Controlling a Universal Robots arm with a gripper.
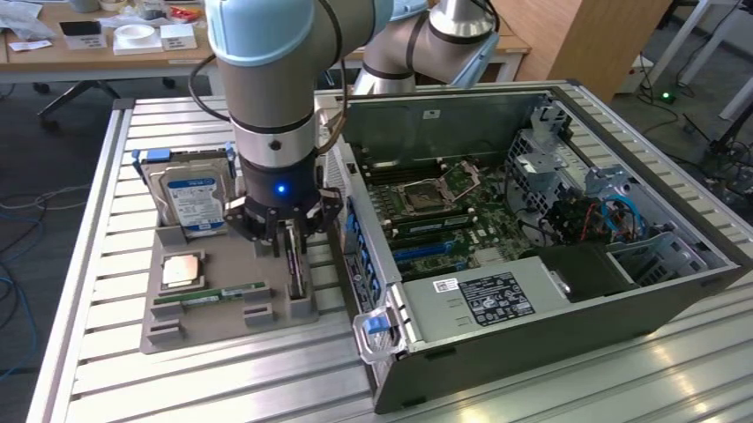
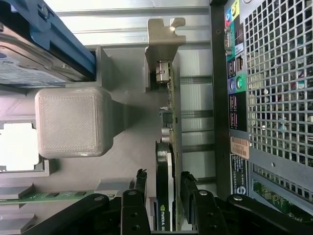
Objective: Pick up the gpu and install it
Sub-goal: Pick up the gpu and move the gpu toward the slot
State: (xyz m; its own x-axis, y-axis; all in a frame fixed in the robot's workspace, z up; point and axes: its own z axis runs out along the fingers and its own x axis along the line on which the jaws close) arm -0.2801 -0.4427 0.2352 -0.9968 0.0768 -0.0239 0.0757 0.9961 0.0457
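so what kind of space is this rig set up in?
Likely a robotics lab or workshop: an open PC case on a slatted aluminium table, a grey fixture tray holding a hard drive, and a cluttered desk behind.

Gpu (image 1: 294, 275) (image 2: 165, 196): thin dark card, which I see edge-on, with a tan-silver end bracket.
Pose: upright on its long edge.
Place: slotted in grey holder (image 1: 218, 324), just beside computer case (image 1: 565, 352).
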